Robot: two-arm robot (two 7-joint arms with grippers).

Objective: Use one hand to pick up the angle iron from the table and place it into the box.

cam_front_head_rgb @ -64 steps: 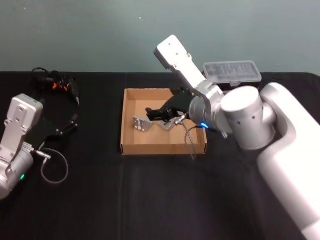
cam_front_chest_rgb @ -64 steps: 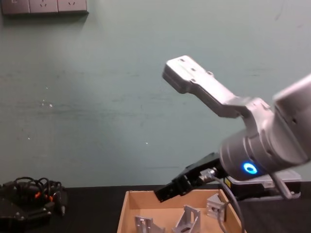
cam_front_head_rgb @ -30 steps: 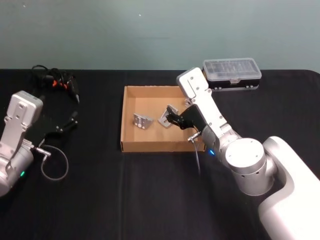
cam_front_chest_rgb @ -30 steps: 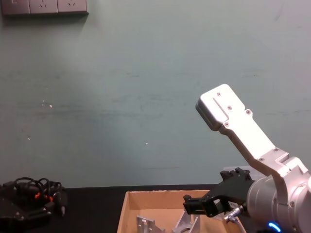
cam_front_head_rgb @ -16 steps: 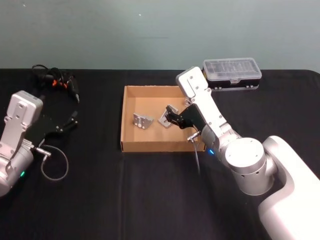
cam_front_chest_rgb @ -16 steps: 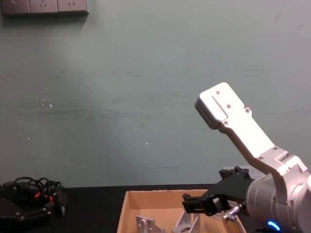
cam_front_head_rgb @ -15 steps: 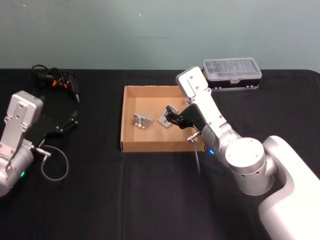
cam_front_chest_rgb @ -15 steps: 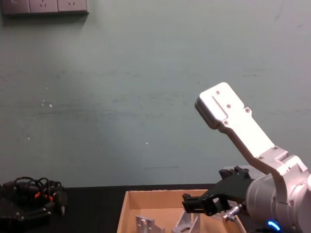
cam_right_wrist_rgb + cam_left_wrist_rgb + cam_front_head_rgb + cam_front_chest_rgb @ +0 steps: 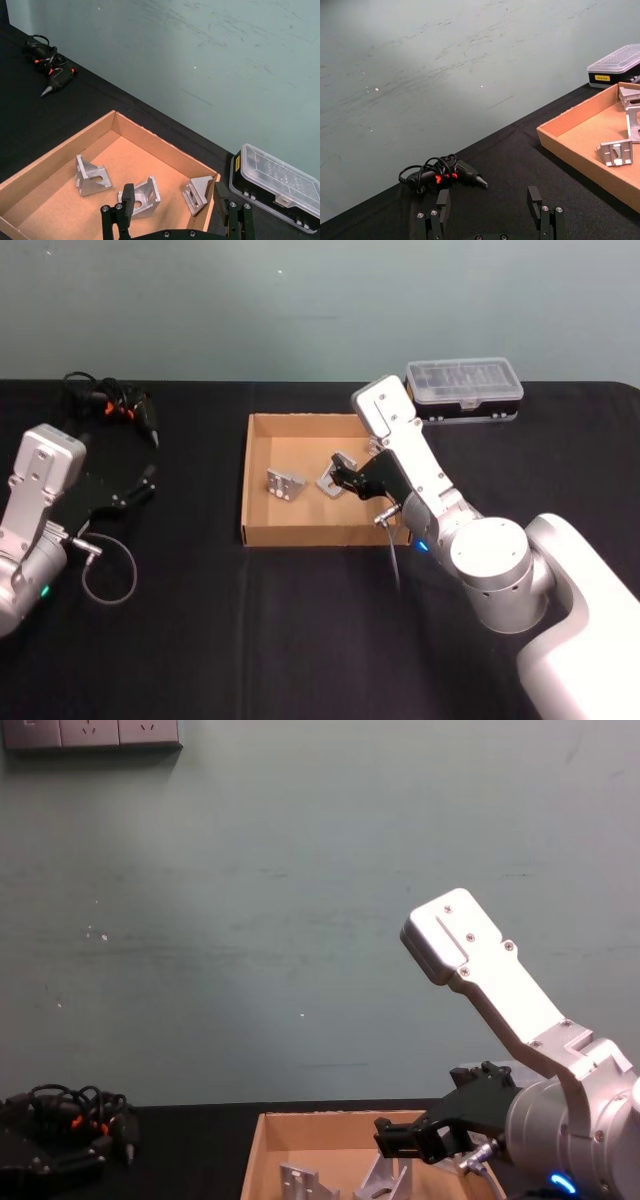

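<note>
The tan box (image 9: 245, 480) lies mid-table on the black table (image 9: 250, 630). In the right wrist view three silver angle irons rest on its floor (image 9: 91, 175), (image 9: 144, 196), (image 9: 196, 193). Two of them show in the head view (image 9: 285, 484), (image 9: 333, 476). My right gripper (image 9: 345, 480) (image 9: 173, 192) (image 9: 400, 1140) hovers over the box's right part, open and holding nothing. At the far left my left gripper (image 9: 148, 482) (image 9: 489, 200) rests low over the table, open and empty.
A black case with a clear lid (image 9: 464, 388) (image 9: 277, 187) stands behind the box's right corner. A black tool with tangled cables (image 9: 115, 405) (image 9: 445, 175) lies at the back left. A grey cable loop (image 9: 108, 575) hangs by the left arm.
Two seconds ago my right arm reached higher and farther left over the box; it has drawn back toward the box's right side. Over the last second it barely moves. The left arm stays still.
</note>
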